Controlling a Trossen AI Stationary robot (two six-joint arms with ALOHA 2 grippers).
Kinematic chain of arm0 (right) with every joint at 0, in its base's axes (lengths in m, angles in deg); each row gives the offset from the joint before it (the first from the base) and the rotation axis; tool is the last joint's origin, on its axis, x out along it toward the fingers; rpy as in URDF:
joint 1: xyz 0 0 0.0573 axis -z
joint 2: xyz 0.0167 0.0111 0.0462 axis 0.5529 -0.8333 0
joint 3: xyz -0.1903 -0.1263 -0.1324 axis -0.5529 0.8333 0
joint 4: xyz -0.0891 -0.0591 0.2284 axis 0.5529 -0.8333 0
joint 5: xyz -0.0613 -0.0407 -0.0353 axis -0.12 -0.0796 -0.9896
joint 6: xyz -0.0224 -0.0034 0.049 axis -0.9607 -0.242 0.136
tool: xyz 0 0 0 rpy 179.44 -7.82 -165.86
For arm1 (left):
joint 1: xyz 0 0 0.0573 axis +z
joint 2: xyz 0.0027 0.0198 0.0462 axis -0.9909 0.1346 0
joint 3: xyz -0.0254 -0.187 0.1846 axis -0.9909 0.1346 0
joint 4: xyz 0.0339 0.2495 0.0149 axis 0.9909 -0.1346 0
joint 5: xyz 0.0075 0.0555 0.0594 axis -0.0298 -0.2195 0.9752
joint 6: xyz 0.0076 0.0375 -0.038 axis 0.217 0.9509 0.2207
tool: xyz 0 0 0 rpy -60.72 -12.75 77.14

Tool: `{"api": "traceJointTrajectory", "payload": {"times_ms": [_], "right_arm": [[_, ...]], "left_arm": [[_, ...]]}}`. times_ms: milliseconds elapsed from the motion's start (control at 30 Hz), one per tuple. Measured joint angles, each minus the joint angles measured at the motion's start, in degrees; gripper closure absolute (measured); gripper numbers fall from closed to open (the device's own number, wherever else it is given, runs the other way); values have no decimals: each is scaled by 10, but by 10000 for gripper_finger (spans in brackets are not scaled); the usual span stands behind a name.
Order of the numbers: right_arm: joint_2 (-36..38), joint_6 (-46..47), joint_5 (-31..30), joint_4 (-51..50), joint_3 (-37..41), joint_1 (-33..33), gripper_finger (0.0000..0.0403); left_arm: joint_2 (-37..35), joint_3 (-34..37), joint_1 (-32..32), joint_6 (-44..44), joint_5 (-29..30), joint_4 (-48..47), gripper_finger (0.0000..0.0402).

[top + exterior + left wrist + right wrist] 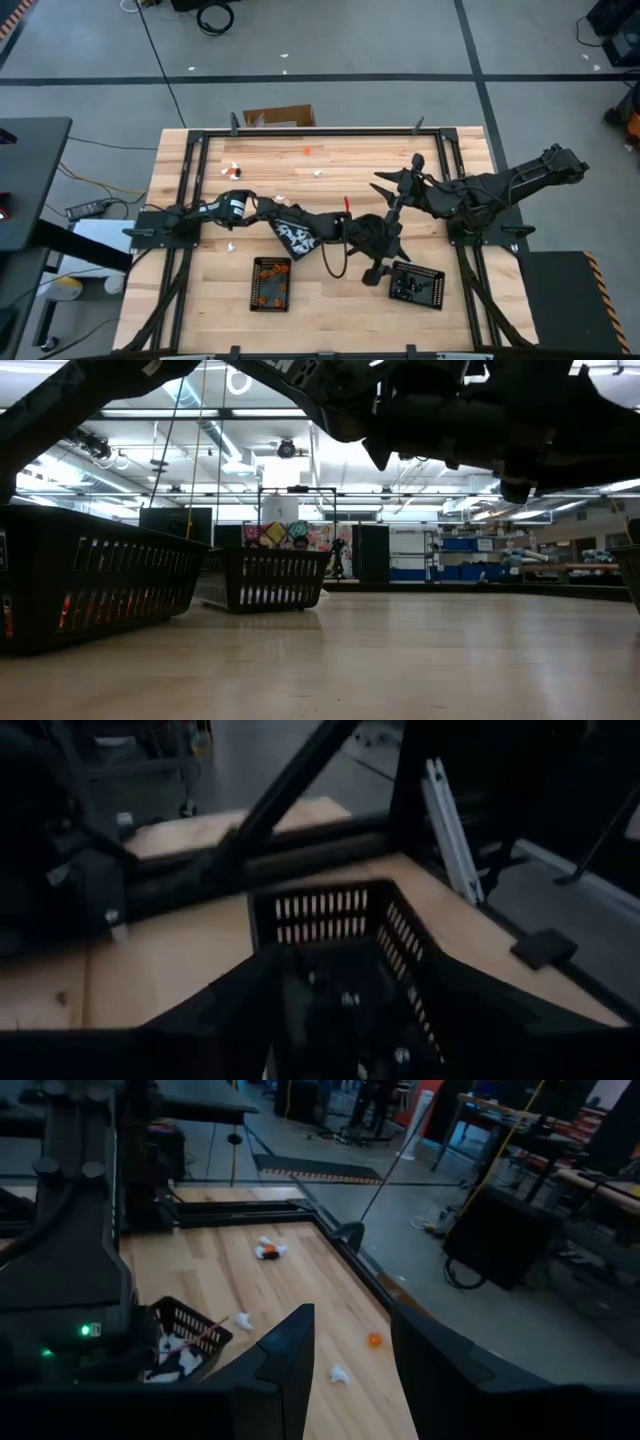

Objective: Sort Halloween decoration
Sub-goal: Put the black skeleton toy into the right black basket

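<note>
Black slatted tray (417, 284) beneath left pincer (374, 273), parted; right pincer (384, 185) parted, empty.

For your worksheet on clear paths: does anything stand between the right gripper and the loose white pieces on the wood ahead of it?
Nothing visible does. The right gripper hangs open over bare table, and the white pieces and the orange piece lie loose ahead with only wood between. The left arm's tray sits off to one side.

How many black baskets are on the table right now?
3: left basket holds orange pieces; right basket holds dark pieces; middle basket holds white pieces, partly under the left arm.
</note>
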Motion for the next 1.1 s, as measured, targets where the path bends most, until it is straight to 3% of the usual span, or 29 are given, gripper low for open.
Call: {"api": "traceJointTrajectory", "payload": {"times_ms": [133,333,433,567,733,967,1100], "right_arm": [[5,-4,-1,-3,1,0,264],[4,-2,-31,-6,2,-12,264],[3,-2,-88,-16,2,-27,264],[4,0,-139,-16,2,-49,264],[4,-3,-152,-17,7,-60,264],[4,-6,-151,-11,7,-59,264],[4,-11,-151,-8,7,-57,264]], "left_arm": [[-3,-2,0,5,-4,12,162],[-54,27,29,74,-21,-126,182],[-111,119,53,74,-21,-105,204],[-221,306,88,25,4,-12,232],[-395,528,115,-10,123,38,247],[-666,775,117,-60,387,32,249],[-789,874,148,-145,429,-8,248]]}}
